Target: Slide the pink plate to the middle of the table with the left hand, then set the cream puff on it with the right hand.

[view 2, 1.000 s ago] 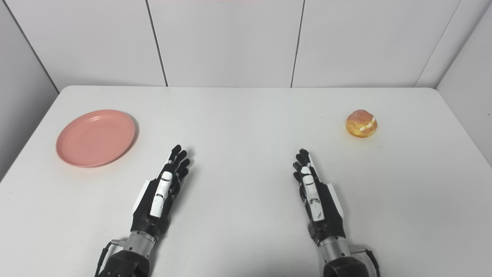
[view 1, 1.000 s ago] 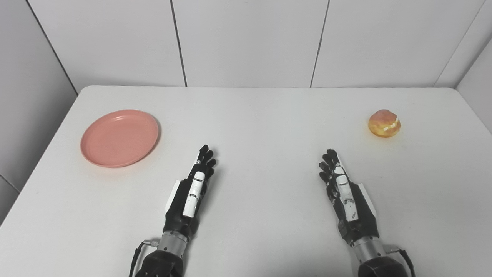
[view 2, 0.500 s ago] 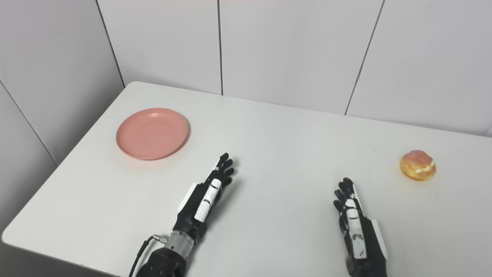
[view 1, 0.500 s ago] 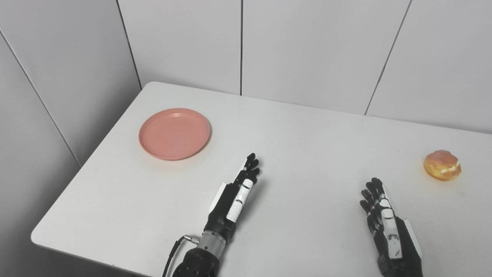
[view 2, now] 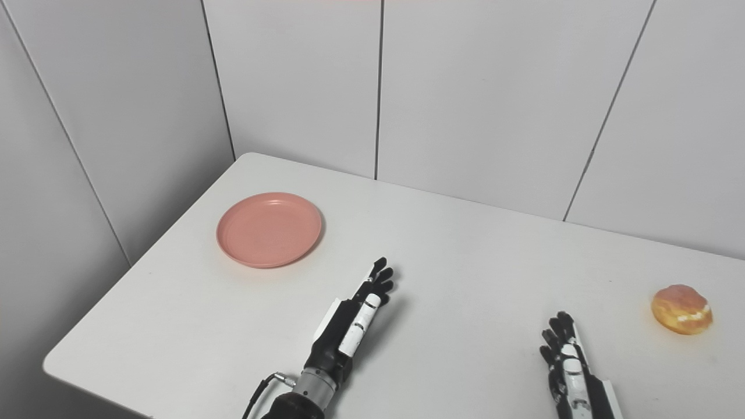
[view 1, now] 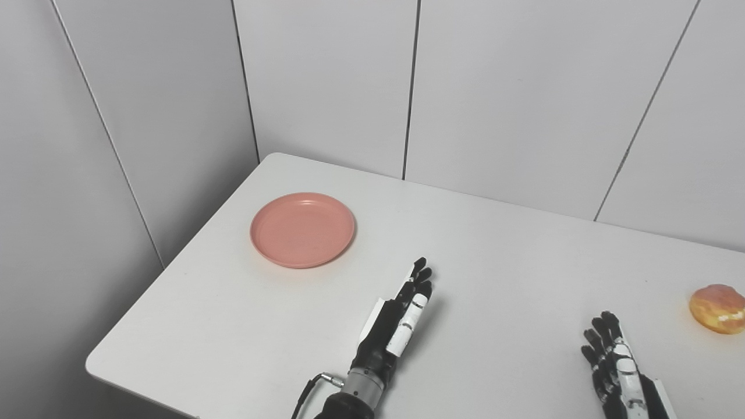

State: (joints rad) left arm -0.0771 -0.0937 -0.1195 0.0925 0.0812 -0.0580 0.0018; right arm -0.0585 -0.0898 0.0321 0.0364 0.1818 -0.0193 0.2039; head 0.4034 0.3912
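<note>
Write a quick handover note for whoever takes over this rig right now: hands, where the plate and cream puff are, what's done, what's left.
Left hand: open, flat over the table, holding nothing, short of the plate.
Right hand: open, holding nothing, at the near edge, apart from the puff.
Pink plate: at the table's left side, untouched, nothing on it.
Cream puff: on the table at the right side.
Done: nothing yet.
Left: the left hand slides the plate to the middle, then the right hand picks up the puff and sets it on the plate.
</note>
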